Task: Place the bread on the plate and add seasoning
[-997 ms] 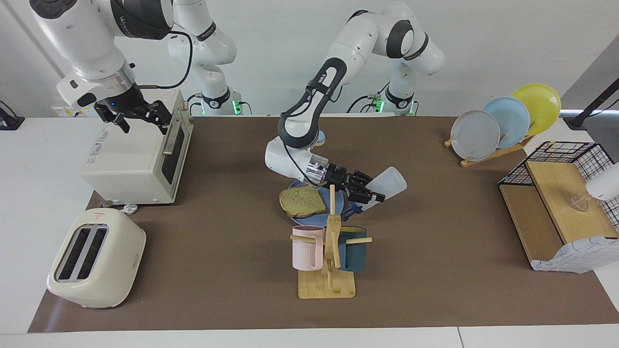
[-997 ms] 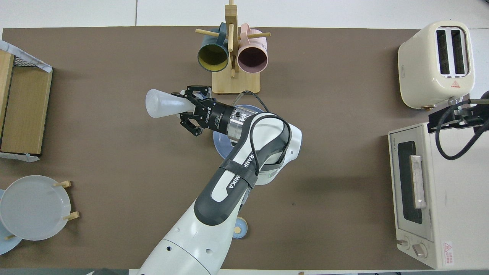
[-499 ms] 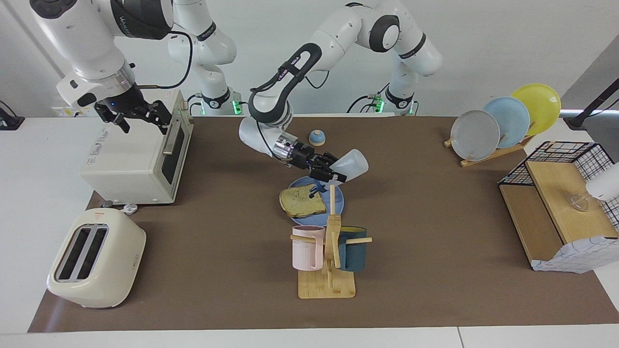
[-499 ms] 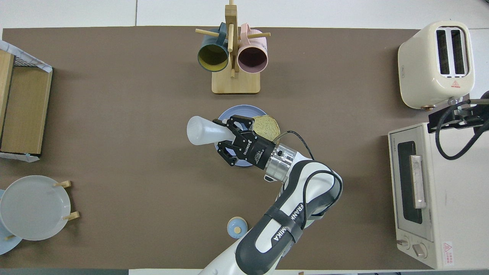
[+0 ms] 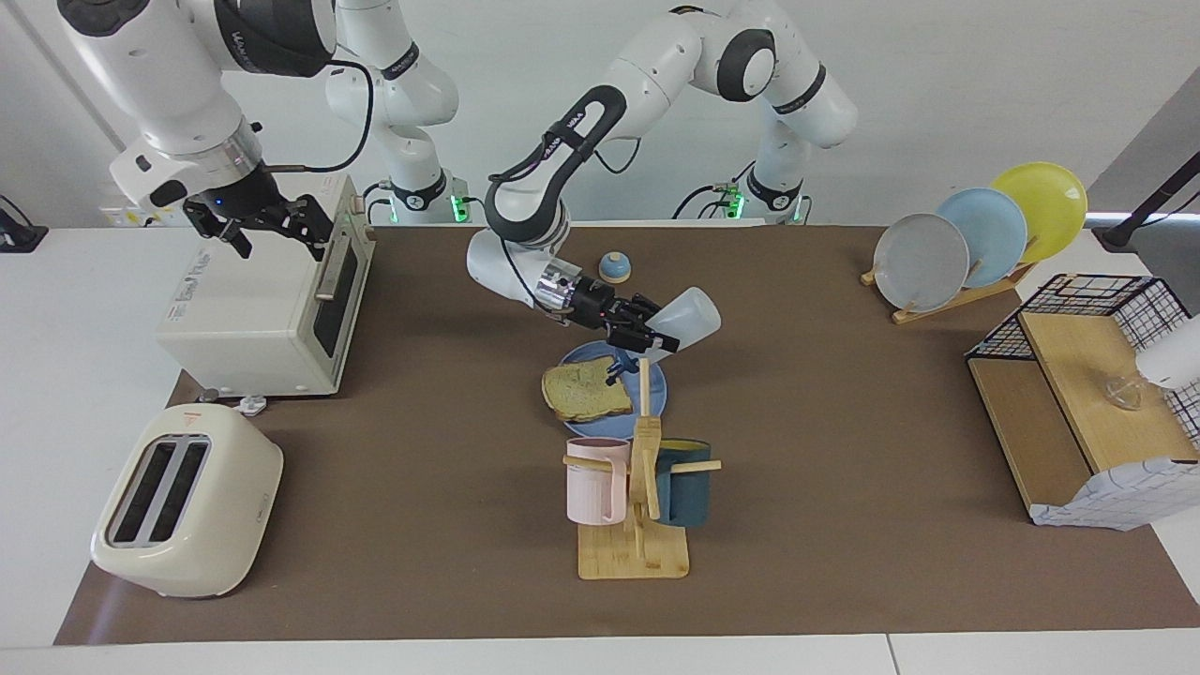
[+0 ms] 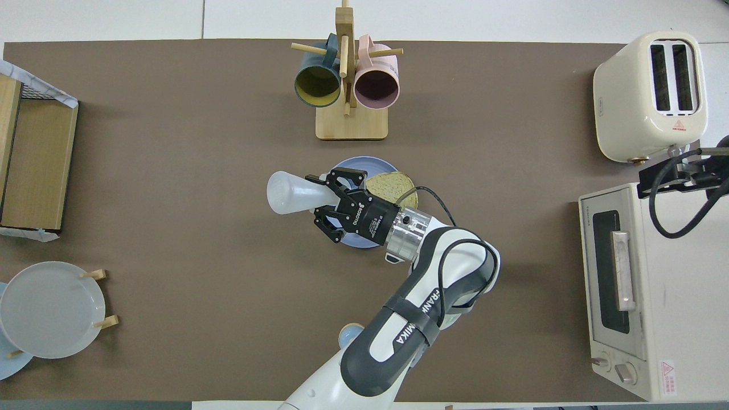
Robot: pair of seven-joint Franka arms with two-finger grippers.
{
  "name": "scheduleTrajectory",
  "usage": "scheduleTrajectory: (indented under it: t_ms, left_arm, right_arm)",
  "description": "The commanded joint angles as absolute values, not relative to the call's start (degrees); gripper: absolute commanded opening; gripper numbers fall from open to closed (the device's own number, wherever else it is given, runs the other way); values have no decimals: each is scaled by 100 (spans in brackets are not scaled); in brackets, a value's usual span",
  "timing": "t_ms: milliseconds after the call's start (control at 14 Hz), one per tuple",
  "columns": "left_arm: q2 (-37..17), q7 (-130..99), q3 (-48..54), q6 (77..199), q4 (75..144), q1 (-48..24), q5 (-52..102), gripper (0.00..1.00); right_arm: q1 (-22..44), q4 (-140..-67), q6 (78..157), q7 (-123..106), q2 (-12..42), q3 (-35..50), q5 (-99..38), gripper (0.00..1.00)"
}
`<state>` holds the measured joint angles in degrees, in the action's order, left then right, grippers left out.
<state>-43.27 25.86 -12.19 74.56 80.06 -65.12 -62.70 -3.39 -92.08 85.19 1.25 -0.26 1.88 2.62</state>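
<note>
The bread (image 5: 586, 392) (image 6: 394, 185) lies flat on the round blue plate (image 5: 658, 398) (image 6: 357, 165) at the middle of the table, just nearer to the robots than the mug tree. My left gripper (image 5: 647, 339) (image 6: 327, 196) hangs over the plate, shut on the seasoning (image 5: 689, 317) (image 6: 289, 193). The bottle is tipped: its pale base points up and away from the left gripper, its dark cap (image 5: 616, 374) down over the bread's edge. My right gripper (image 5: 265, 228) (image 6: 672, 171) waits open above the toaster oven, holding nothing.
A wooden mug tree (image 5: 639, 487) (image 6: 347, 85) with a pink and a dark teal mug stands close to the plate. Toaster oven (image 5: 272, 300) (image 6: 626, 285), toaster (image 5: 187, 502) (image 6: 649, 94), bell (image 5: 614, 267), plate rack (image 5: 975, 244) (image 6: 51, 307), wire shelf (image 5: 1078, 394).
The left arm carried the bottle from beside the plate, by the mug tree, up to over the plate and bread. The right arm stayed still.
</note>
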Motion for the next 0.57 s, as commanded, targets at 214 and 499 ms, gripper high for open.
scheduleTrajectory:
  t_ms: [214,499]
  left_arm:
    - [-3824,1934,-1239,7954,8323,-6100,-5801,0]
    - [-3166,1934,-1239,8182,8778,-5994,-5590,0]
  right_arm:
    - [-431,-9229,8499,-26,-70,237,220,100]
    - [-431,-9229,8490,-35,-70,237,220,100]
